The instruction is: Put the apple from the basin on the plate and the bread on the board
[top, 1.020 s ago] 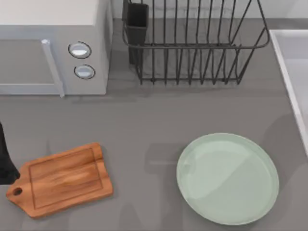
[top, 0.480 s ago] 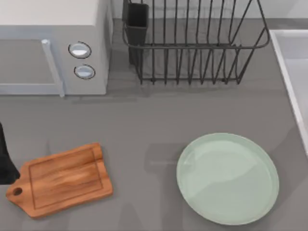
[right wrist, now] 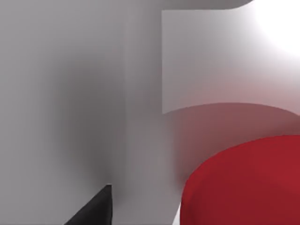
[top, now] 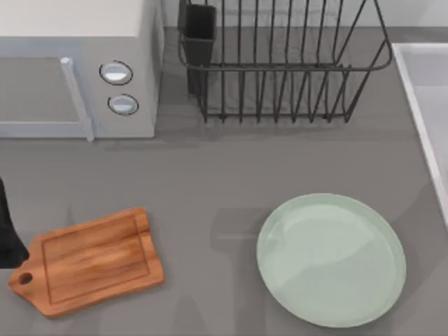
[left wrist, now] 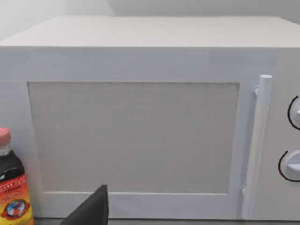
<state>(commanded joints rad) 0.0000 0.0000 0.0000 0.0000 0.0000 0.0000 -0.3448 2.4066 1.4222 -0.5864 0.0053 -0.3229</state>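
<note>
The apple [right wrist: 243,183] is bright red and looms very close in the right wrist view, lying inside the pale grey basin [right wrist: 93,93]. A black part of my right gripper [right wrist: 96,208] shows just beside it. In the top view the basin's white rim [top: 420,105] runs along the right edge. The mint-green plate [top: 330,259] lies bare at the front right. The wooden board [top: 91,260] lies bare at the front left, handle pointing left. The bread is out of view. My left arm [top: 7,241] is parked at the table's left edge, beside the board's handle.
A white microwave [top: 77,70] stands at the back left, filling the left wrist view [left wrist: 140,131]. A dark sauce bottle [left wrist: 11,187] stands beside it. A black wire dish rack [top: 280,63] with a cutlery cup sits at the back middle.
</note>
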